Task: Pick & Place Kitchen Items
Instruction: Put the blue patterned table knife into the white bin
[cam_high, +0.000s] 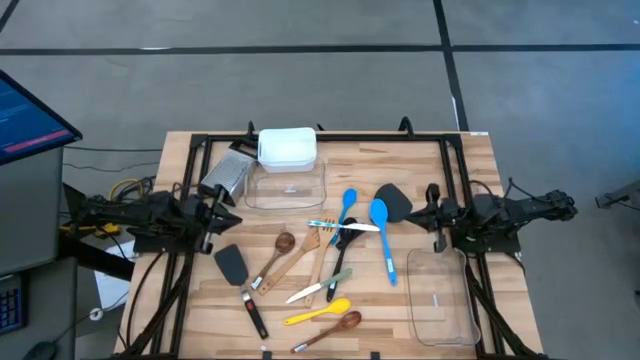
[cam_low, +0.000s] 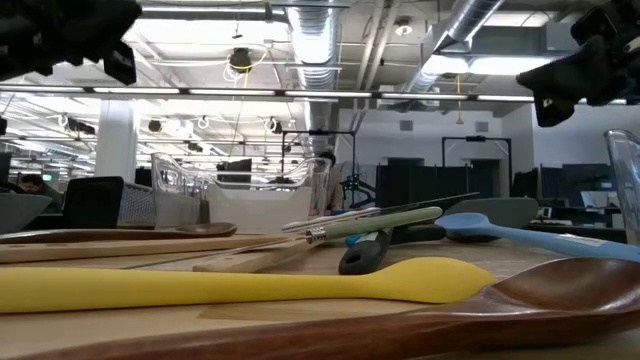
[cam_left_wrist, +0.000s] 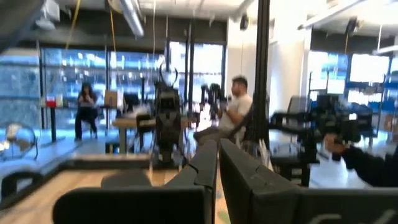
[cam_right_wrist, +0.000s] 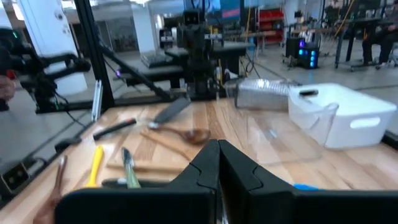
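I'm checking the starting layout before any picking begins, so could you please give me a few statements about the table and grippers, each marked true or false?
1. Both the left gripper and the right gripper are shut and hold nothing. True.
2. The yellow spoon lies inside the clear tub. False: it lies on the table; that tub holds no utensil.
3. Two blue spoons lie on the table. True.
4. The white tub stands at the table's front edge. False: it stands near the back edge.

Left gripper (cam_high: 218, 212) and right gripper (cam_high: 432, 213) apparently closed, empty.
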